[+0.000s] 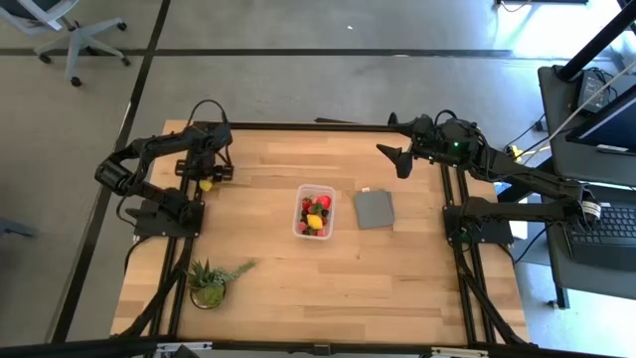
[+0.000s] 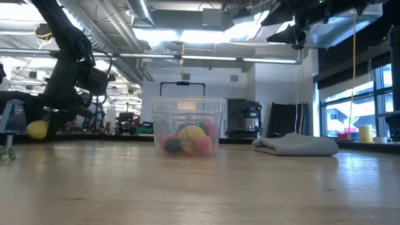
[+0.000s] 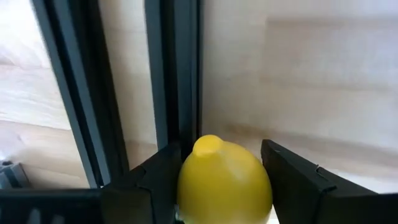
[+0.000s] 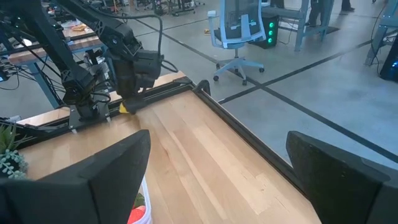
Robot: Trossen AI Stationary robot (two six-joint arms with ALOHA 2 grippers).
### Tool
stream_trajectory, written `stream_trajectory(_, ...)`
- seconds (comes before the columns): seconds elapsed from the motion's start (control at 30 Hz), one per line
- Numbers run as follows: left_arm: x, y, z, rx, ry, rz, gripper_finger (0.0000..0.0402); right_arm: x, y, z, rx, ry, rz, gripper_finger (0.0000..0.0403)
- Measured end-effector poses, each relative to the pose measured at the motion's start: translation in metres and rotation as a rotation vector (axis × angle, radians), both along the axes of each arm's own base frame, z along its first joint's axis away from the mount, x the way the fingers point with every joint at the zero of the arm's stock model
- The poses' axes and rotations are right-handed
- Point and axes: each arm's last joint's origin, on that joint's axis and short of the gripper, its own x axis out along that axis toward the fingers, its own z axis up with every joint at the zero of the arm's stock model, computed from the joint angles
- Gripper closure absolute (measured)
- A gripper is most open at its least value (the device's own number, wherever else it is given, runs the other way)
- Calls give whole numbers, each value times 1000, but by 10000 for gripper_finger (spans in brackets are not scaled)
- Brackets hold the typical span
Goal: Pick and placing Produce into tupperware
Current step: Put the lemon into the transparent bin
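My left gripper [image 1: 208,180] is at the table's left side near the far edge, shut on a yellow lemon-like piece [image 1: 206,185], which also shows in the low view [image 2: 37,129]. The clear tupperware [image 1: 315,212] stands at the table's middle and holds red, dark and yellow produce [image 2: 187,140]. My right gripper [image 1: 396,159] is open and raised high over the table's far right part, touching nothing; its fingers stand wide apart in the right wrist view [image 4: 217,168]. My left gripper pinches the yellow piece by its two sides [image 3: 186,186] between both fingers [image 3: 158,174]. The fingers come from above, slanting down. The piece's pointed end [image 3: 207,144] sticks out past the fingertips. It sits low by the table; whether it rests on the wood I cannot tell.
A flat grey square piece [image 1: 374,209] lies just right of the tupperware. A green spiky potted plant [image 1: 209,281] stands near the near-left corner. Black frame rails [image 3: 177,74] run beside the left gripper. Bare wood [image 1: 378,278] spreads toward the near edge.
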Motion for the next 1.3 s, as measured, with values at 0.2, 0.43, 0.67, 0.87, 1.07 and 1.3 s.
stream_trajectory(0.2,0,-3,0,-66,-39,-79,203,0,0,0,0,1,0,26)
stream_trajectory(0.43,8,-3,15,-200,-222,-147,207,0,0,0,-1,1,1,26)
stream_trajectory(0.67,45,8,46,-107,-427,-292,202,0,0,0,3,1,0,26)
stream_trajectory(0.87,95,8,79,27,-669,-448,206,0,0,0,7,-2,-1,26)
stream_trajectory(1.07,153,-13,107,152,-837,-626,202,0,0,0,6,-2,0,26)
stream_trajectory(1.3,223,-53,103,230,-907,-880,206,0,0,0,6,-2,-1,26)
